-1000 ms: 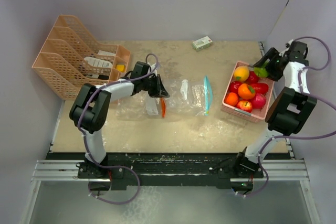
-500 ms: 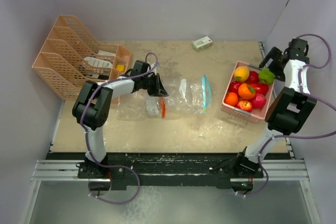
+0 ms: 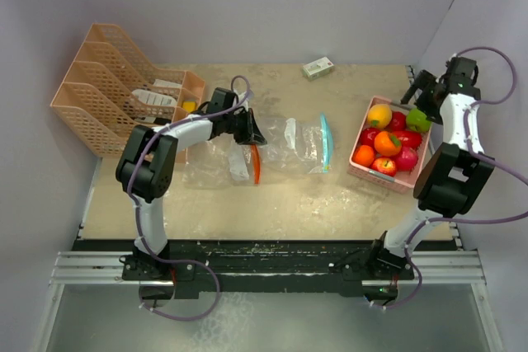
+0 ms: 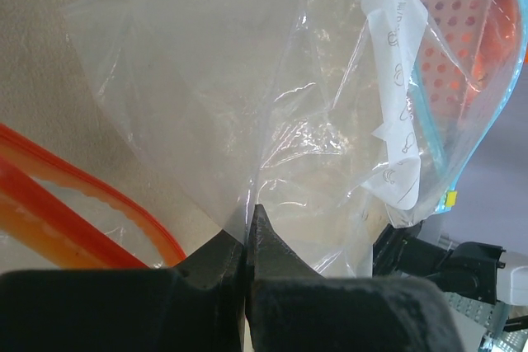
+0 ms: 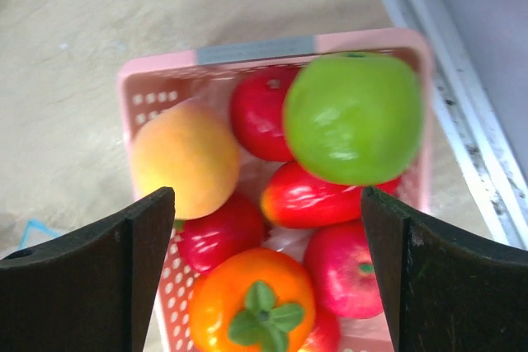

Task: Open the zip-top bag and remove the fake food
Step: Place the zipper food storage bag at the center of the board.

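Observation:
The zip-top bag lies flat mid-table, clear with a teal zip, and no fruit shows inside it. My left gripper is shut on a fold of the zip-top bag's clear film, seen pinched between the jaws of the left gripper. The fake food sits in the pink basket: a green apple, a yellow-orange fruit, an orange and red apples. My right gripper hangs open above them, holding nothing.
A second clear bag with an orange zip lies under the left gripper. A peach file rack stands at the back left, a small green box at the back. The right wall and table rail run close beside the basket.
The green apple has left my right gripper and now rests in the basket; that gripper opened a little wider and rose slightly. My left gripper shifted slightly away with the bag film.

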Controlling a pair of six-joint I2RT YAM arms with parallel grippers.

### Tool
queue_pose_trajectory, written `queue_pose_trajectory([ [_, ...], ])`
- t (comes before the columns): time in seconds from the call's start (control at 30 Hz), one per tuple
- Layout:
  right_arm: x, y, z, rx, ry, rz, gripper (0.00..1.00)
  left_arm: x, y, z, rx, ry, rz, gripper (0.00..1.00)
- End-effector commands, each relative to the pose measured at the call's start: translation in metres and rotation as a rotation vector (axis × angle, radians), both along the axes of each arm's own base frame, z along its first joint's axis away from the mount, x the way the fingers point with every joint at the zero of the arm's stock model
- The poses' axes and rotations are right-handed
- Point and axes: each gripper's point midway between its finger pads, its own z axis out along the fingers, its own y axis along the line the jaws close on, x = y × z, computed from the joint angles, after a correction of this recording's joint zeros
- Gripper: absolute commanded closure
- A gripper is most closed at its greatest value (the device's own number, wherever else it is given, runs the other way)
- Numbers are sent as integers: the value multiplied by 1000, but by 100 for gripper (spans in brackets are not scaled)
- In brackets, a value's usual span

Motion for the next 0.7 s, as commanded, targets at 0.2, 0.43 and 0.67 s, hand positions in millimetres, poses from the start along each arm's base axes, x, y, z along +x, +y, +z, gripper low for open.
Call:
queue_pose_trajectory([
  [0.2, 12, 119, 12, -31, -24, 240, 7, 28, -1, 43, 21, -138, -14, 87],
  [0.43, 10, 198, -1, -11, -2, 382, 7, 50, 11, 81, 85, -253, 18, 31],
  [0.67, 4, 239, 46, -347, -62, 463, 12, 68, 43, 117, 142, -347, 115, 1],
])
